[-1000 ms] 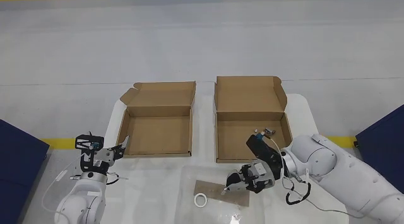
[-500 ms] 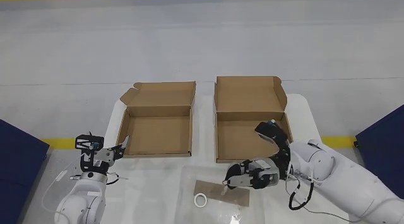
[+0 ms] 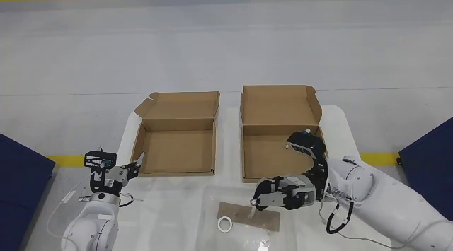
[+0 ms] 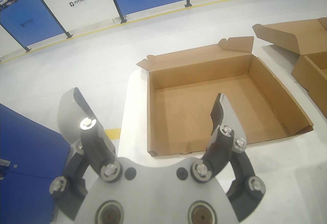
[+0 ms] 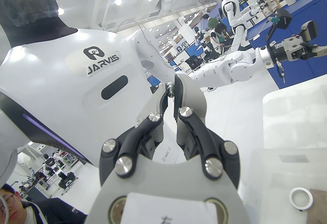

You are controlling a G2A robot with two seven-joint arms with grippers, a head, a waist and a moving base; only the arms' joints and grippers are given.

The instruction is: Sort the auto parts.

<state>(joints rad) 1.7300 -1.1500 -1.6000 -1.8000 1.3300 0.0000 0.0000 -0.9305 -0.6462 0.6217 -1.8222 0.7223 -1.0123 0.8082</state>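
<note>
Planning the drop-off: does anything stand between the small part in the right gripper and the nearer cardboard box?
Nothing visible does. The right gripper, shut on the small metal part, is above the clear tray; the nearer cardboard box lies open just beyond, lid folded back. Only its front wall needs clearing.

Two brown boxes, the left box (image 3: 175, 150) and the right box (image 3: 274, 155), sit just behind the one clear tray (image 3: 212, 205). One white ring (image 3: 225, 224) and one flat brown sheet (image 3: 245, 216) lie in the tray. There are two grippers, the left gripper (image 4: 149, 96) and the right gripper (image 3: 256, 202), and more than one small part (image 5: 170, 88).
</note>
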